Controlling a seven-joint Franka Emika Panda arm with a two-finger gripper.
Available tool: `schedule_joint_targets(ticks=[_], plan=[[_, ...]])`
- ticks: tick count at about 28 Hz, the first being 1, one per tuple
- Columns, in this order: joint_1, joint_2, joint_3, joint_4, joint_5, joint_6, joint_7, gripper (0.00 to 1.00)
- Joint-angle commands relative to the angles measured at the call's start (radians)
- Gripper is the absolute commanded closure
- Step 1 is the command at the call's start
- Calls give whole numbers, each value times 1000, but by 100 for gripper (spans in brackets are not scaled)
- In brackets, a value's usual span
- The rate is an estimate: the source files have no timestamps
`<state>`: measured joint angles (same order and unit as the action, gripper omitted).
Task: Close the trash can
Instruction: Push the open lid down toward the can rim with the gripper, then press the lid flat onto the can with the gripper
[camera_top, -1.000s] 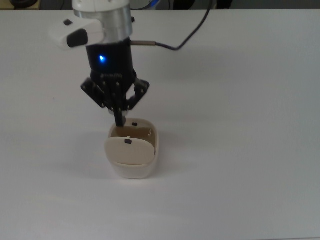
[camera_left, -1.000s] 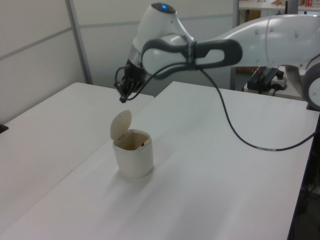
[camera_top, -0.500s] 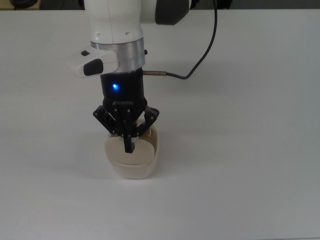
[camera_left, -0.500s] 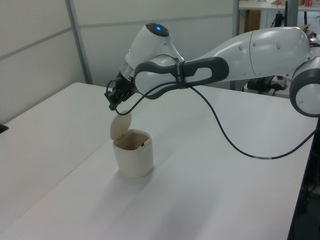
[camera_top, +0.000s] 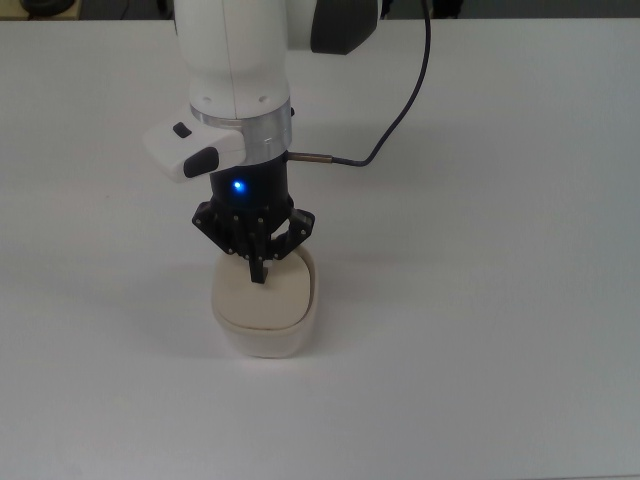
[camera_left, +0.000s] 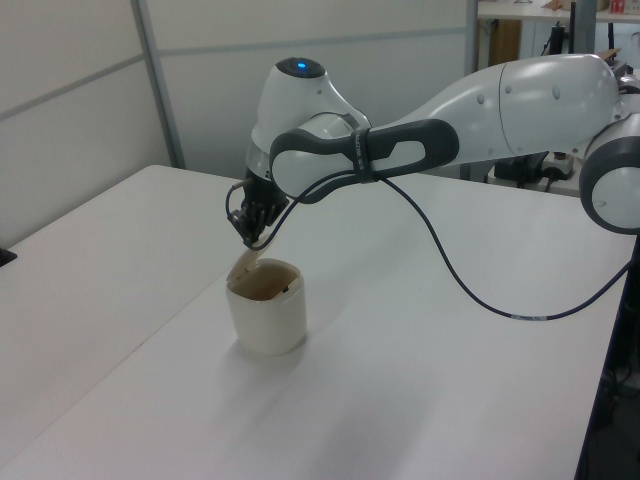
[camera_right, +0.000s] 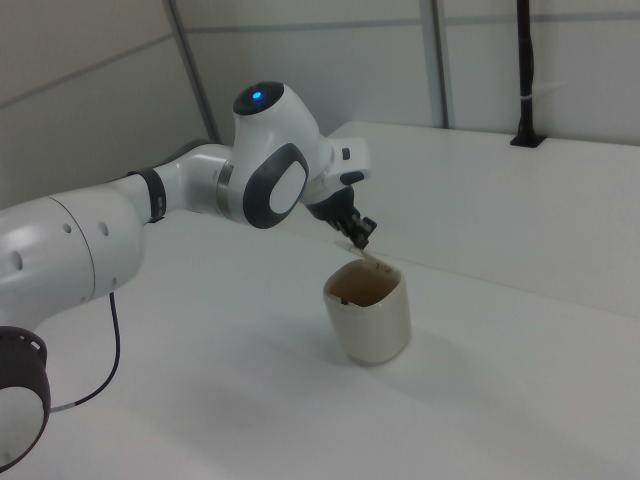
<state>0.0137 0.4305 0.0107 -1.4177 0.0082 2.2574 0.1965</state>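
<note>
Trash can (camera_top: 265, 318) upright on white counter (camera_top: 480, 330), a little toward the top view's left of centre; cream-beige, rounded-square in outline. In the left view (camera_left: 266, 308) sits near the seam between two counter slabs; in the right view (camera_right: 368, 315) stands alone, well apart from anything else.

Lid (camera_top: 260, 296) partly down, not flat: tilted at a slant in both side views, hinged edge on the rim at the left view's left (camera_left: 243, 268), free edge raised toward the gripper. Brownish interior visible under it in the left view and the right view (camera_right: 376, 263). From the top view, lid covers nearly the whole opening (steep look-down angle, so gap not visible there).

Gripper (camera_top: 259, 278) directly above the can, black fingers (camera_top: 258, 268) drawn together into one narrow point, nothing between them. Tip touching or almost touching the lid's upper face; exact contact not resolvable. Same tip against the raised lid edge in the left view (camera_left: 252, 242) and the right view (camera_right: 362, 241).

Blue light lit on the black wrist (camera_top: 238, 186). White arm (camera_left: 520, 100) reaching in from the left view's right. Dark cable (camera_top: 400, 110) trailing across the counter toward the top view's upper right.
</note>
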Motion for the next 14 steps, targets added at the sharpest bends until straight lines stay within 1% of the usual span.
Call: schedule_joint_targets(ticks=[1, 6, 9, 12, 14], plan=[[5, -42, -12, -18, -13, -155, -71, 100], [6, -42, -12, -21, -13, -229, -92, 100], [6, -41, -12, -32, -16, -229, -92, 100], [6, -35, -9, -38, -34, -229, -91, 100], [6, -32, -9, -38, -34, -229, -91, 100]])
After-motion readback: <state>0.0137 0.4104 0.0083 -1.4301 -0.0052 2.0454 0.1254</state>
